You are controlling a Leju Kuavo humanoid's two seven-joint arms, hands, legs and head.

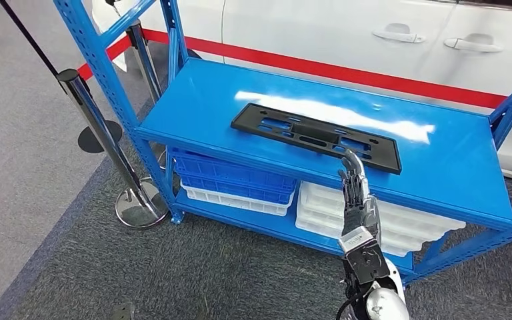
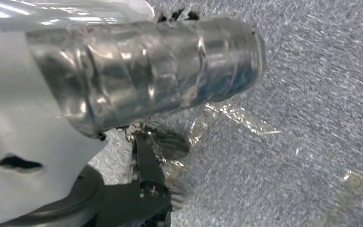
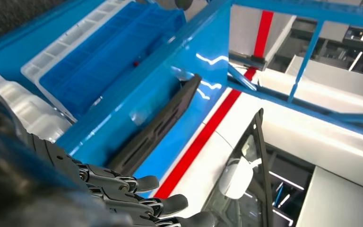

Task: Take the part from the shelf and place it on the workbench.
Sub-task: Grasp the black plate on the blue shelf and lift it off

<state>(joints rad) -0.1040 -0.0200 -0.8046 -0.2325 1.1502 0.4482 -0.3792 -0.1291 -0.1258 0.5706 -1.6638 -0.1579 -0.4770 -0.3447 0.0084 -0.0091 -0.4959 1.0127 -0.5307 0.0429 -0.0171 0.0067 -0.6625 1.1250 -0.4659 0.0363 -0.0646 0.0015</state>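
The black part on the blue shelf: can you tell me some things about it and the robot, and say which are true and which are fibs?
1. The black part lies flat on the blue shelf. True.
2. The right hand holds the part. False: its fingers are stretched out near the part's edge, gripping nothing.
3. Blue and white bins sit on the lower shelf. True.
4. A yellow car stands behind the shelf. False: the car is white.

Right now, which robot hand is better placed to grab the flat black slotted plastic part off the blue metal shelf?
The right robot hand. Its fingers are extended at the near edge of the flat black slotted plastic part on the blue metal shelf. The left wrist view looks down at grey carpet, so that arm seems to hang low.
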